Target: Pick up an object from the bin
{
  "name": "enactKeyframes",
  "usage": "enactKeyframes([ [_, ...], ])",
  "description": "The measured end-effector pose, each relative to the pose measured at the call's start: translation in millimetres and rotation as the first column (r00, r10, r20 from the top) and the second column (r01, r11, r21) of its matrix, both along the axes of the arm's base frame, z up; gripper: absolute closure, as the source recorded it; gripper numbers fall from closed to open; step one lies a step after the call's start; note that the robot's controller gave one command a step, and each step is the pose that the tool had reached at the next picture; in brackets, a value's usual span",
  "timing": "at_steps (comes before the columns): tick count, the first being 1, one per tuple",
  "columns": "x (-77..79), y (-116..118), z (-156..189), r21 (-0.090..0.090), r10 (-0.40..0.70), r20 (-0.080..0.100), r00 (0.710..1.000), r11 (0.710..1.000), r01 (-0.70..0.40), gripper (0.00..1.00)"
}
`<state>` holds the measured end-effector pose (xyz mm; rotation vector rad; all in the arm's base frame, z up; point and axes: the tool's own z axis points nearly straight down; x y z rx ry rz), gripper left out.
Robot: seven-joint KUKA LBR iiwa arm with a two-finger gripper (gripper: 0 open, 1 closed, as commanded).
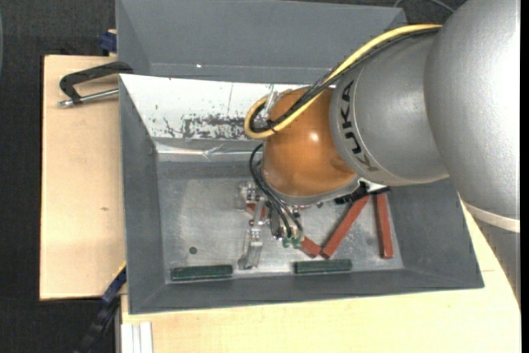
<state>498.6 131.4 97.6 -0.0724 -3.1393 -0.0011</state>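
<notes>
My gripper [250, 249] hangs under the orange cover, low over the middle of the bin floor and a little toward the near wall. Two long flat red bars lie just to its right, one slanting down to the left and the other nearly upright. One end of the slanted bar reaches close to the gripper. A flat dark green bar [322, 265] lies along the near wall just to the gripper's lower right. A second dark green bar [201, 271] lies along the same wall to its lower left.
A small dark speck [193, 251] sits on the floor at the left. The arm and its orange cover hide the back right of the bin floor. Bare floor shows left of the gripper.
</notes>
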Motion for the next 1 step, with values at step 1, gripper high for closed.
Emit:
enactKeyframes([
  [1,5.0,-46.5,4.5,0.001,0.07,-0.001,0.998,0.998,-0.07,0.0],
])
